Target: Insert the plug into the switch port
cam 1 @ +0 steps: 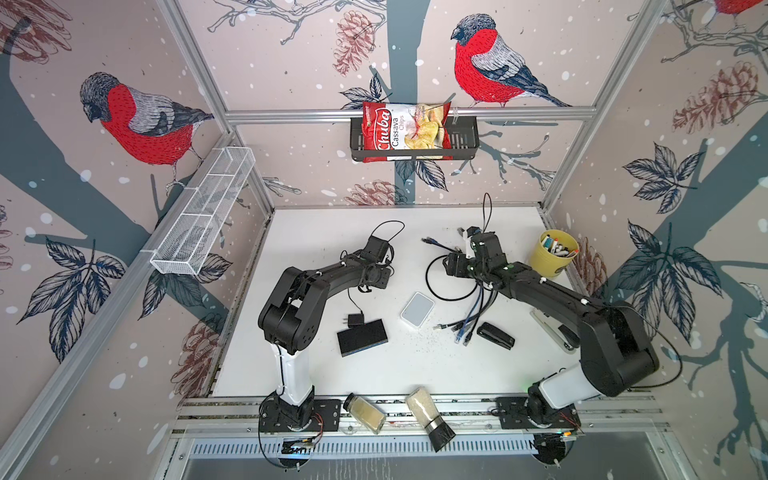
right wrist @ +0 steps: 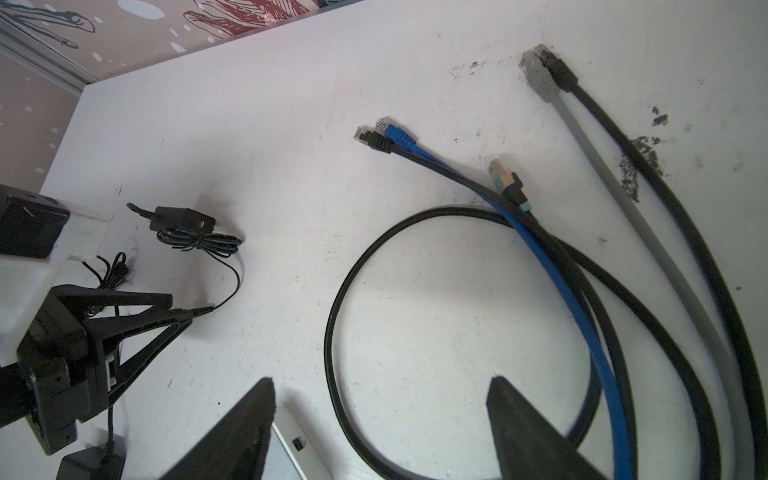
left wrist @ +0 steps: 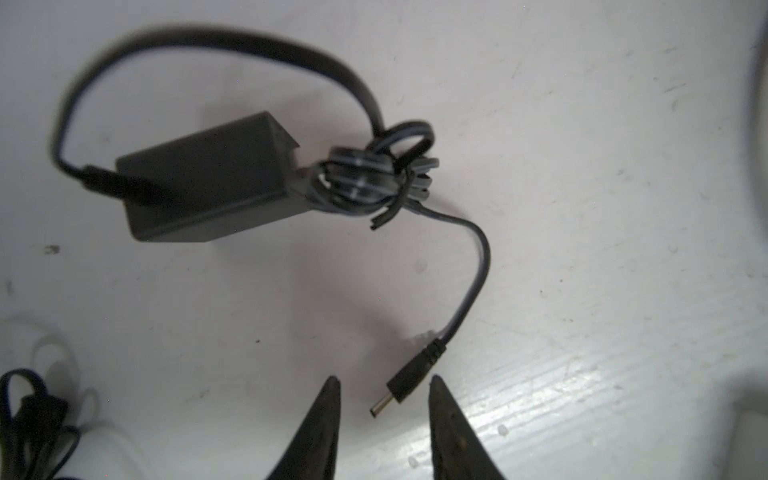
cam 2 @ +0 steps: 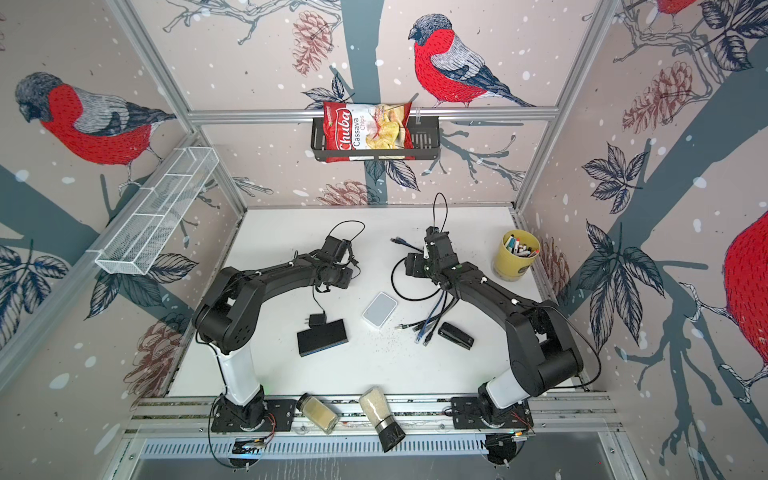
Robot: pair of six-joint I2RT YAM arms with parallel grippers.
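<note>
Just now the left gripper (left wrist: 383,380) stands part-open, jaws either side of the plug (left wrist: 411,376) but gripping nothing; the plug lies well apart from the switch (cam 1: 362,336), on its far side. Pinched off-centre, the slanted plug could pivot or squirt out, and its tied cord (left wrist: 484,257) may drag the adapter (left wrist: 208,178). The right gripper (right wrist: 382,384) gapes empty.

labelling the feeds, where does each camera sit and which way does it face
top views: high over the front edge, facing down at the table and back wall; left arm and right arm show whole.
left wrist: on the left arm, facing down at the plug and adapter; left gripper tips show.
right wrist: on the right arm, facing down at the cables; right gripper tips show.
shared: both wrist views show plug, adapter and left gripper.
</note>
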